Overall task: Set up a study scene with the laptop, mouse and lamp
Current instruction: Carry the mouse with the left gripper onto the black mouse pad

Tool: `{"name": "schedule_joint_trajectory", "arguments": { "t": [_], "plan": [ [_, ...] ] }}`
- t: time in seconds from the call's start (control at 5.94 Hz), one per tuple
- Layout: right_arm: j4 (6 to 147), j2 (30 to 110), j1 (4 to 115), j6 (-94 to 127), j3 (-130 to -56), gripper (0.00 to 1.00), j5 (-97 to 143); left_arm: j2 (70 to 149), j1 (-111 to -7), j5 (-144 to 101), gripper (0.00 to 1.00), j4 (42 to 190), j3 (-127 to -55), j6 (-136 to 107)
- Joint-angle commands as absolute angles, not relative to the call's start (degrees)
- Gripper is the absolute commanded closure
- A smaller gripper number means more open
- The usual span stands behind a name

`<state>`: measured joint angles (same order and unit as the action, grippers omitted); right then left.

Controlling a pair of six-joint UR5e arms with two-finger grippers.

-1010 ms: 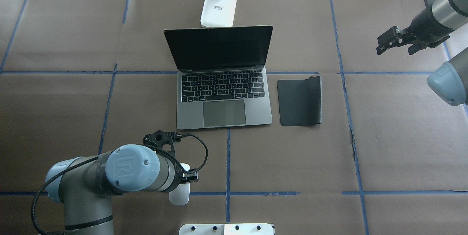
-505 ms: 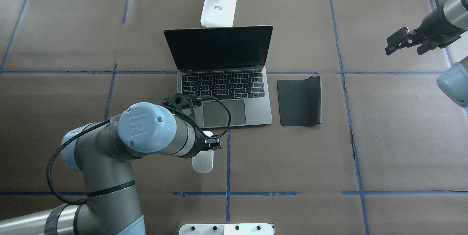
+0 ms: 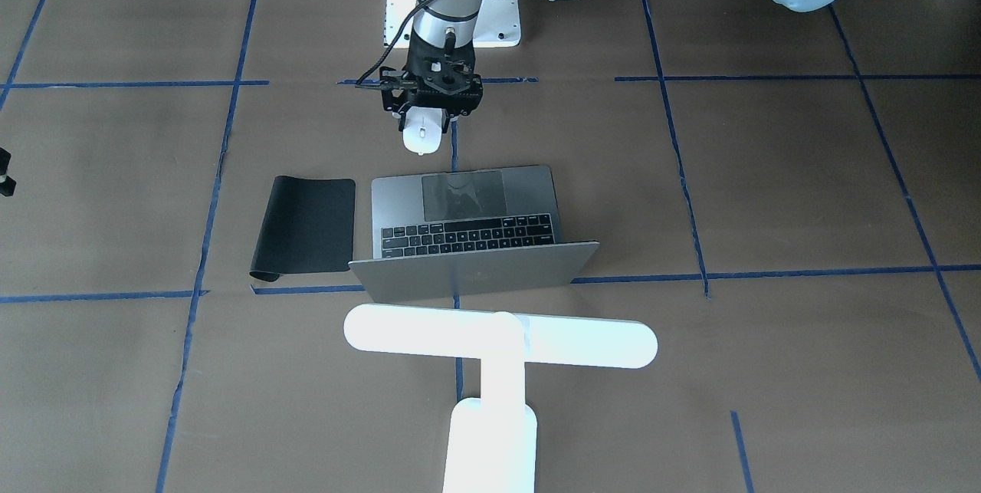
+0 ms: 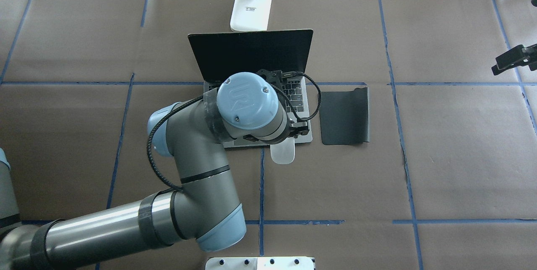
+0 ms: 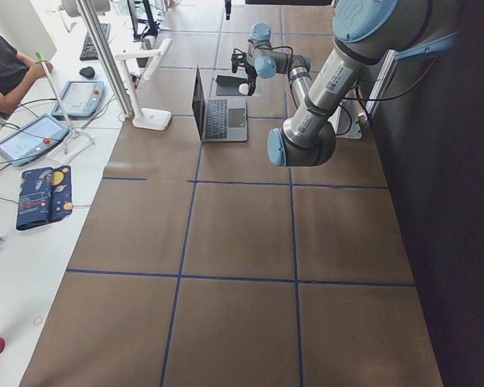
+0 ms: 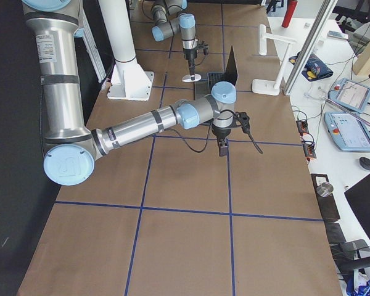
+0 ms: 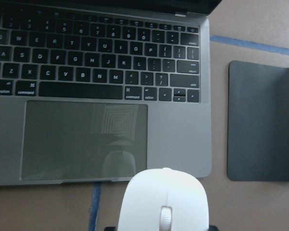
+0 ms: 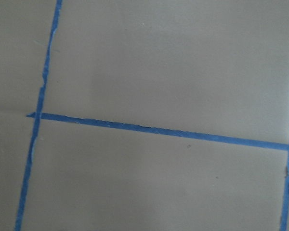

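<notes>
The grey laptop (image 4: 251, 51) stands open at the table's middle, and also shows in the front view (image 3: 467, 217) and the left wrist view (image 7: 111, 96). My left gripper (image 3: 433, 98) is shut on the white mouse (image 4: 282, 154), holding it above the table just in front of the laptop's front right corner; the mouse fills the bottom of the left wrist view (image 7: 164, 202). The white T-shaped lamp (image 3: 498, 340) stands behind the laptop, with its base (image 4: 250, 9) on the table. Only part of my right gripper (image 4: 509, 60) shows at the right edge; it is open.
A black mat (image 4: 344, 114) lies right of the laptop, one edge curled; it also shows in the left wrist view (image 7: 262, 120). The white pedestal (image 4: 260, 263) sits at the near edge. Blue tape lines cross the brown paper.
My left arm has carried the mouse from the near edge forward and to the right, up to the laptop's front right corner. My right arm has pulled back to the right edge.
</notes>
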<state>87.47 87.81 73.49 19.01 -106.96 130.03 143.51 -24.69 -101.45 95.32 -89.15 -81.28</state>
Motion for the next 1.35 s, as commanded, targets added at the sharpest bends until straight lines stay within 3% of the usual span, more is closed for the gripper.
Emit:
{"name": "schedule_joint_trajectory", "arguments": {
  "t": [0.0, 0.67, 1.18],
  "plan": [
    [87.28, 93.14, 77.77, 13.54, -107.75, 0.00, 132.88, 155.25, -26.28, -101.43, 0.95, 102.94, -70.68, -81.47],
    [87.28, 95.80, 79.10, 13.80, -109.16, 0.00, 132.19, 166.61, -26.63, -101.25, 0.95, 115.53, -47.35, -81.30],
    [87.28, 95.71, 79.28, 14.06, -109.51, 0.00, 132.27, 166.90, -26.10, -101.16, 0.92, 119.42, -42.56, -81.30]
  ]
}}
